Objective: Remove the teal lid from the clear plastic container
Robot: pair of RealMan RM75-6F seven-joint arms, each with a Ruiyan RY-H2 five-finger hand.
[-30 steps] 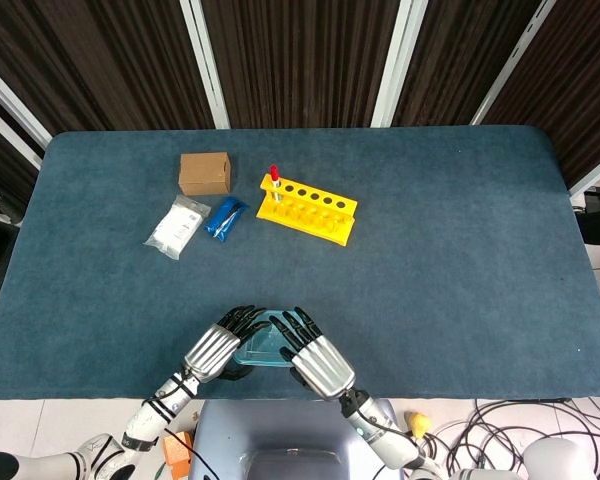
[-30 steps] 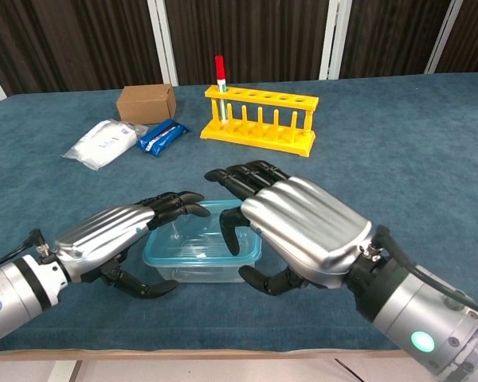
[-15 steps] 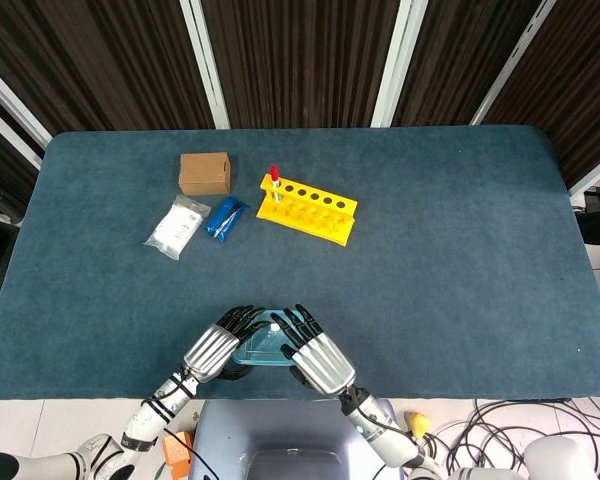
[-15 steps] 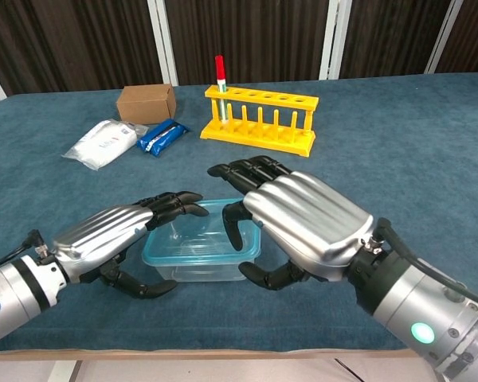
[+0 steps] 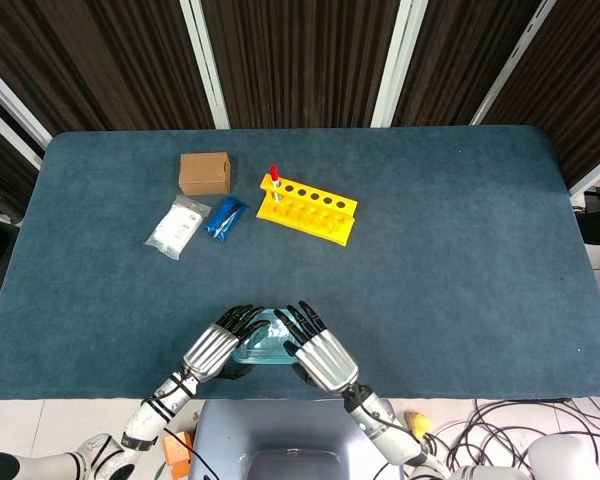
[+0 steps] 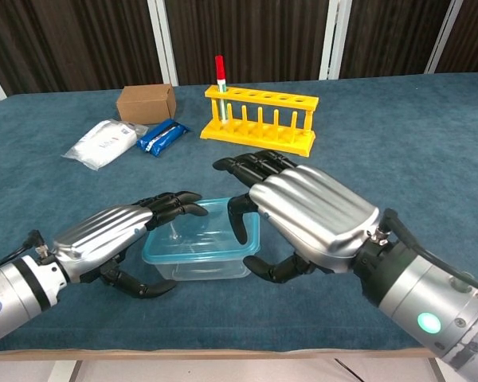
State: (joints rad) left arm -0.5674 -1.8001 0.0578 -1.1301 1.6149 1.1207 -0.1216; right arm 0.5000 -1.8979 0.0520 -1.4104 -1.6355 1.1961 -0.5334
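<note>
Clear plastic container (image 6: 197, 263) sat upright at the table's near edge, teal lid (image 6: 187, 243) on top, slightly tilted.

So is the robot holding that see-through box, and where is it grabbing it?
Yes. The left hand grips the left end of the clear container, fingers over the teal lid. The right hand curls around the right end; whether it touches cannot be told.
</note>
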